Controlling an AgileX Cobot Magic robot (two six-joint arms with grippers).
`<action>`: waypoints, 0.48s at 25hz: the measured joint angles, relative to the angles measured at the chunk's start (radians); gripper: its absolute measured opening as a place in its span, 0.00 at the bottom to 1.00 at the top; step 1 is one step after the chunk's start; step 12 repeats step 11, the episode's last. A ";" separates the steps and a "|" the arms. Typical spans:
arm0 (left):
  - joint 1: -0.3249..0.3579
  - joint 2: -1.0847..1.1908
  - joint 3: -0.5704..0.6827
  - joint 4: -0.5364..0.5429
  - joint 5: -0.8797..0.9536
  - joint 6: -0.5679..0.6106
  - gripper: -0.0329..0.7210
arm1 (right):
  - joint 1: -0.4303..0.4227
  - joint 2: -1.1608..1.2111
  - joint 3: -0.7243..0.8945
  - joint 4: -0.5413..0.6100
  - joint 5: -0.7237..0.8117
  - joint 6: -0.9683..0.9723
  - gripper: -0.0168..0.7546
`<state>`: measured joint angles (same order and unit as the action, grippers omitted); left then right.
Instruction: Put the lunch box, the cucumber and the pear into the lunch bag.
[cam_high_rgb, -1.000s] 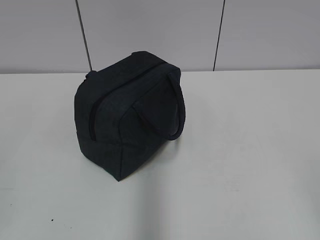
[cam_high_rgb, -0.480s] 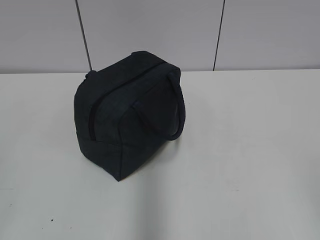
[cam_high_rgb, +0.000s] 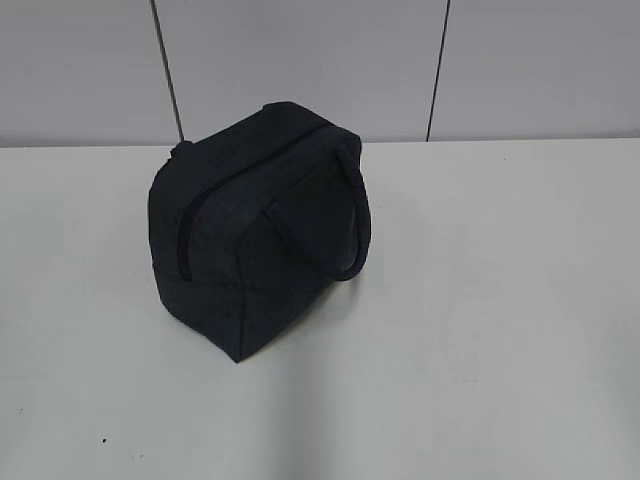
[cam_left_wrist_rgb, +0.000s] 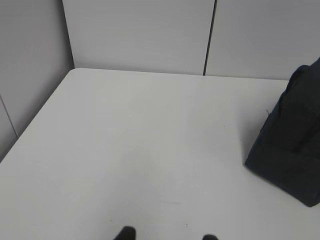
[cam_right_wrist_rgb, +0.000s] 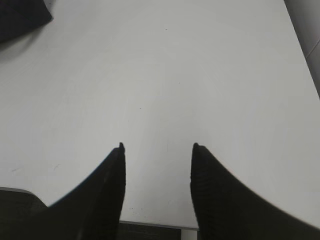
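Both claws empty w/ jaws apart, left claw (cam_left_wrist_rgb: 167, 236) & right claw (cam_right_wrist_rgb: 156, 146) over bare tabletop (cam_high_rgb: 500, 300); nothing's shifted, lunch bag (cam_high_rgb: 255, 225) zipped, mid-tabletop, no box/cucumber/pear in view, so I reckon they're already inside.

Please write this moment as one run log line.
lunch bag: on table, zipper looks closed | lunch box, cucumber, pear: not visible | left gripper, right gripper: jaws open, empty
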<state>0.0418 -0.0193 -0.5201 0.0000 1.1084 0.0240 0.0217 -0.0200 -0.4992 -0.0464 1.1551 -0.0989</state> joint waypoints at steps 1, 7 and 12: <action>0.000 0.000 0.000 0.000 0.000 0.000 0.38 | 0.000 0.000 0.000 0.000 0.000 0.000 0.47; 0.000 0.000 0.000 0.000 0.000 0.000 0.38 | 0.000 0.000 0.000 0.000 0.000 0.000 0.47; 0.001 0.000 0.000 0.000 0.000 0.000 0.38 | 0.000 0.000 0.000 0.000 0.000 0.000 0.47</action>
